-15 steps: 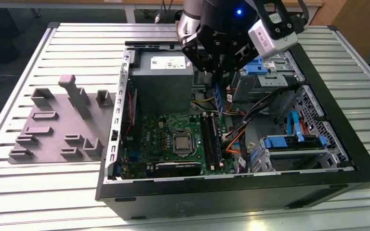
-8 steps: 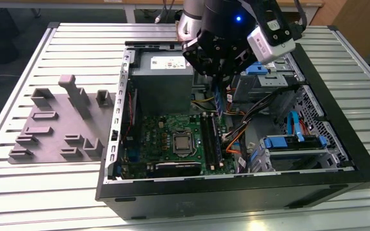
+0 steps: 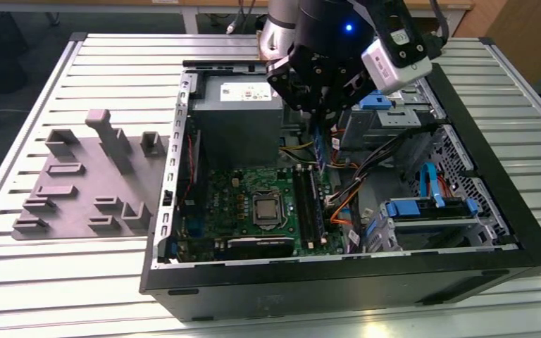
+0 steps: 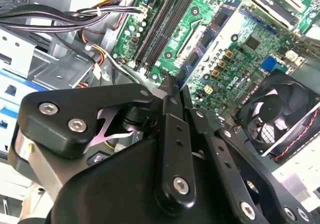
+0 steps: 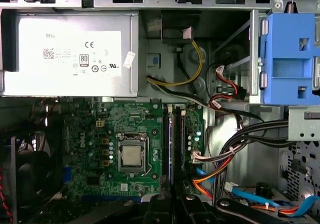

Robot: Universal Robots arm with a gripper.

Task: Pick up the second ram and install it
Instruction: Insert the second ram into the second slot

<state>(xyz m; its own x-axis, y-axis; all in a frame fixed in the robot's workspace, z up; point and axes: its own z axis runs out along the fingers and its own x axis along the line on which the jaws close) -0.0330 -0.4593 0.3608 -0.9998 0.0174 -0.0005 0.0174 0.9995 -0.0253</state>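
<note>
My tool [image 3: 314, 111] hangs inside the open computer case with its fingers [image 4: 172, 134] drawn close together. As far as I can judge they are clamped on the second ram [image 3: 320, 144], which hangs from them on edge. The stick points down toward the black memory slots [image 3: 308, 204]. It is above the slots, near them, and I see no contact.

I read the step in hand as bringing the stick down into a slot. To do that well, its long edge should run parallel to the slots and sit directly over one of them. In the first wrist view the slots run straight away from my tool, which suggests the line is about right. I cannot tell which slot is free, whether the end clips stand open, or where the notch falls, so I would not trust the fit blindly.

The descent should be straight and slow, with pressure spread evenly along the stick. A tilted stick would probably catch at one end.

The CPU [image 3: 265, 209] sits just beside the slots on one side. A bundle of orange and black cables [image 3: 346, 201] lies close on the other side, and a loose loop there could snag the stick's lower corner.

The gray holder [image 3: 82, 176] stands on the counter [image 3: 64, 289], outside the case and well apart from the slots.
</note>
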